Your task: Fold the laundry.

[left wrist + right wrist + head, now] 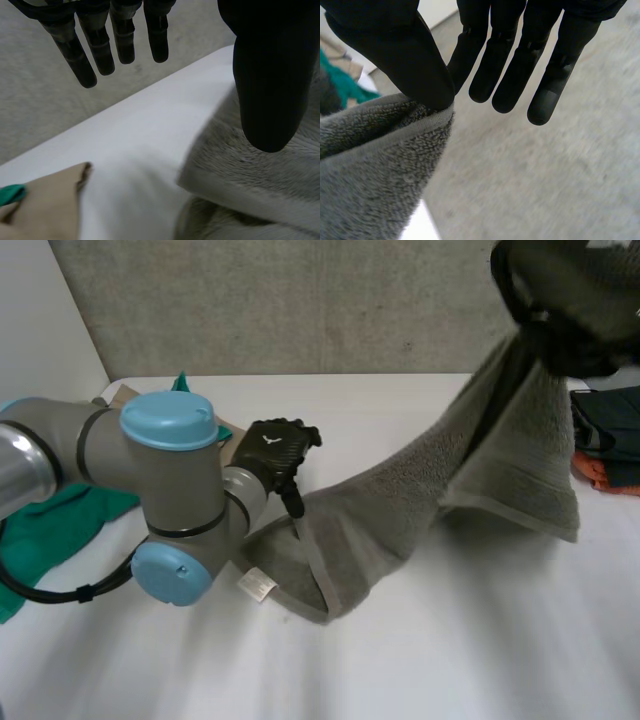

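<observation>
A grey towel (pixel 400 510) stretches from the white table (pixel 450 660) up to the far right, where my right hand (pixel 565 295) holds its top end in the air. In the right wrist view the thumb pinches the towel's hem (pixel 370 170) against a finger of that hand (pixel 395 45), while the other fingers stay straight. The towel's lower end, with a white label (pixel 257 585), lies folded on the table. My left hand (pixel 272 448) hovers just over that lower end with straight, spread fingers (pixel 102 45), its thumb above the towel (pixel 250 175), holding nothing.
A green cloth (pixel 50 525) lies at the table's left under my left arm, and a tan piece (pixel 50 200) sits beside it. Dark and orange garments (pixel 610 440) are piled at the right edge. A grey wall stands behind the table.
</observation>
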